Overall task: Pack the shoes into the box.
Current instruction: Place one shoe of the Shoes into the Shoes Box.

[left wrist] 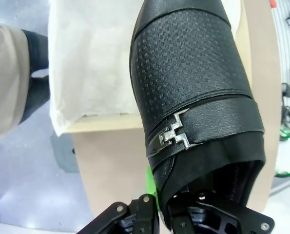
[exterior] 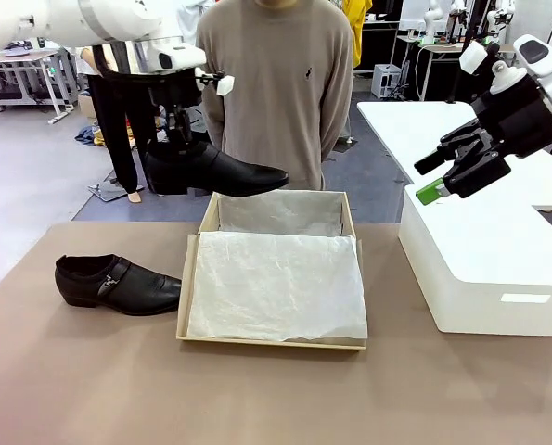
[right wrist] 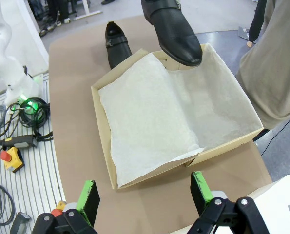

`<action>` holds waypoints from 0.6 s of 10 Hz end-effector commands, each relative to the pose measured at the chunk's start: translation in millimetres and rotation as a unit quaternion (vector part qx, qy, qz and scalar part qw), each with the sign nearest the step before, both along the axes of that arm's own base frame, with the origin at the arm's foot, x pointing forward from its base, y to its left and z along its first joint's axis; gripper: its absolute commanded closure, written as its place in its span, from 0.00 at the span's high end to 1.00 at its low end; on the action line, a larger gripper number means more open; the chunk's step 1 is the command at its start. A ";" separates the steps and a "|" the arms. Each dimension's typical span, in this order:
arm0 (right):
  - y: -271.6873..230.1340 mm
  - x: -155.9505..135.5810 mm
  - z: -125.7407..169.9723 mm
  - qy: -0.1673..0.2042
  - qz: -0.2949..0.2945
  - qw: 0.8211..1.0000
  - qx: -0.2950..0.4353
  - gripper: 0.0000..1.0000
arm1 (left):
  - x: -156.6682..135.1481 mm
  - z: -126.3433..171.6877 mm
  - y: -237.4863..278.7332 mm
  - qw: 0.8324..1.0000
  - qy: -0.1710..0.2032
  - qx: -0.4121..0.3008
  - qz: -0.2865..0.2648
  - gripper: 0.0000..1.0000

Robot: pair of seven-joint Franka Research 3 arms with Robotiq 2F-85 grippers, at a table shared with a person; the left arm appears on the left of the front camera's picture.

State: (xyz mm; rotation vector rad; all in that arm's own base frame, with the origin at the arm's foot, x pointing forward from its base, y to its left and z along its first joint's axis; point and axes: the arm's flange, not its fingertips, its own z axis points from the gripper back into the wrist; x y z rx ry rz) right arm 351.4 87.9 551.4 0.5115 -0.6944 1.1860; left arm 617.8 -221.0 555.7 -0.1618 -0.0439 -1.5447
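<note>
White box (exterior: 480, 269) right of the cardboard box (exterior: 191, 278), person (exterior: 276, 93) behind. Left gripper (exterior: 178, 137) grips one shoe (exterior: 215, 171) over its far-left corner — toe right, length across the table (exterior: 71, 371); other shoe (exterior: 118, 283) lies left. Right gripper (exterior: 433, 176) is wide open.

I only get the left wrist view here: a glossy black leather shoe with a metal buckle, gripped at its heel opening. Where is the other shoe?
Observer: The other glossy black leather shoe lies on the brown table, left of the brown cardboard shoebox.
Operator: Anything in the box yet?
Observer: Only white tissue paper; the left gripper has the held shoe in the air, toe over the far-left corner.
Operator: Right arm?
Observer: The right gripper hovers open and empty, right of the shoebox.
</note>
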 end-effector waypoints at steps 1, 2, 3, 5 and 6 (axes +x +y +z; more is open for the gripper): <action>1.1 2.8 -0.5 -0.009 0.011 1.000 0.014 1.00 | 14.5 7.7 -22.4 1.000 0.008 0.007 0.009 0.00; 1.1 2.8 -0.5 -0.009 0.011 1.000 0.014 1.00 | 17.9 5.6 -34.5 1.000 0.010 0.013 0.009 0.00; 1.1 2.8 -0.5 -0.009 0.011 1.000 0.014 1.00 | 21.4 3.2 -45.2 1.000 0.009 0.019 0.010 0.00; 1.1 2.8 -0.5 -0.009 0.011 1.000 0.014 1.00 | 25.0 -4.0 -62.0 1.000 0.002 0.009 0.022 0.00; 1.1 2.8 -0.5 -0.009 0.011 1.000 0.014 1.00 | 25.4 -10.1 -72.0 1.000 -0.004 0.015 0.024 0.00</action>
